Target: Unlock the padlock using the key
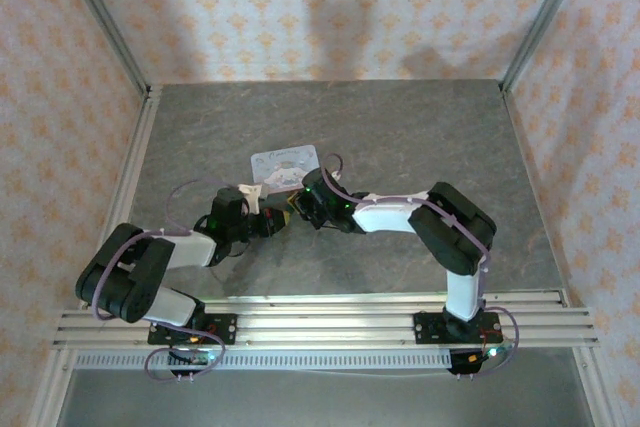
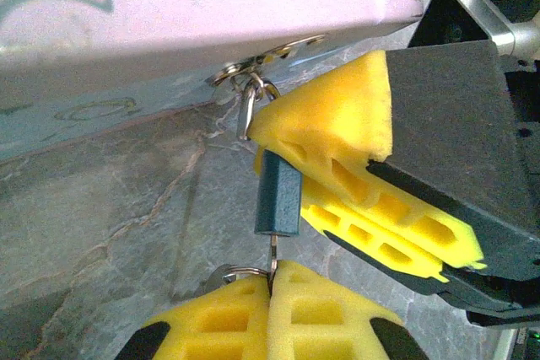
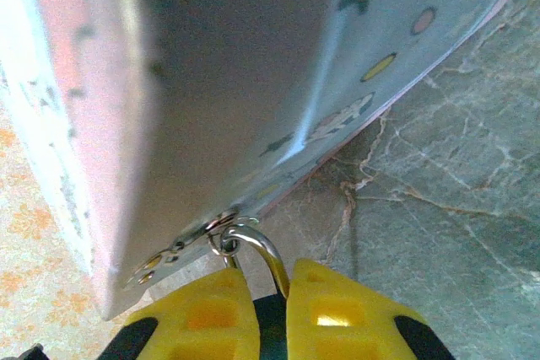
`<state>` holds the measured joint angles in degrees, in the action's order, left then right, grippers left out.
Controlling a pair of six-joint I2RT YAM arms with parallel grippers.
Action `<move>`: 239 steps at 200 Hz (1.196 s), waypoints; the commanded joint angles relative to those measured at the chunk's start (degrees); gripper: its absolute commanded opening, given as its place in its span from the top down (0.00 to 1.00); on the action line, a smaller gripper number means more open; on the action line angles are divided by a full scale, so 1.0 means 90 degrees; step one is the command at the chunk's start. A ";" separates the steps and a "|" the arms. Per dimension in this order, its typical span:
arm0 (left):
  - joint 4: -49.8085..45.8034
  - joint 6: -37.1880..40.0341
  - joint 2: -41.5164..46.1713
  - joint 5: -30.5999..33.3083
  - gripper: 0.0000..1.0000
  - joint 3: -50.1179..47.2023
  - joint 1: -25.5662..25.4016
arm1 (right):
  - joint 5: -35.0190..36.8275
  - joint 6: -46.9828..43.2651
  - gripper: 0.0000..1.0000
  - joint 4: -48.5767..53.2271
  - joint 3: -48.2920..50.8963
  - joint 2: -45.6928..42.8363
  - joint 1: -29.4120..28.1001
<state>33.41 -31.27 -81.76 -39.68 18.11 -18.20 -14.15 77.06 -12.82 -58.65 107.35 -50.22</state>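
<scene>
The small blue padlock (image 2: 278,196) hangs by its metal shackle (image 2: 246,109) from the hasp of a pastel tin box (image 2: 169,23). My right gripper (image 3: 270,314) is shut on the padlock (image 3: 270,330), and its yellow pads (image 2: 337,137) clamp the padlock body from the right in the left wrist view. The thin key (image 2: 273,252) enters the bottom of the padlock. My left gripper (image 2: 272,292) is shut on the key's head, with a key ring (image 2: 240,273) sticking out beside the pads. From above, both grippers (image 1: 275,219) (image 1: 302,202) meet just in front of the tin.
The cartoon-printed tin (image 1: 285,162) lies mid-table on the grey stone-patterned surface (image 1: 420,137). Patterned walls and metal posts enclose the table on three sides. An aluminium rail (image 1: 320,322) at the near edge carries both arm bases.
</scene>
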 commanded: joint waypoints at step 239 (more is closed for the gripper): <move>-0.1680 0.4610 0.0141 0.6794 1.00 0.0940 -0.3824 | -0.0920 -0.0894 1.00 0.2670 -0.1120 -0.0108 -0.0116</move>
<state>15.66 5.13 -78.19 12.16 24.18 -48.95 -16.97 70.39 8.82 -67.22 106.54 -50.04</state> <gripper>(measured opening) 0.048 0.107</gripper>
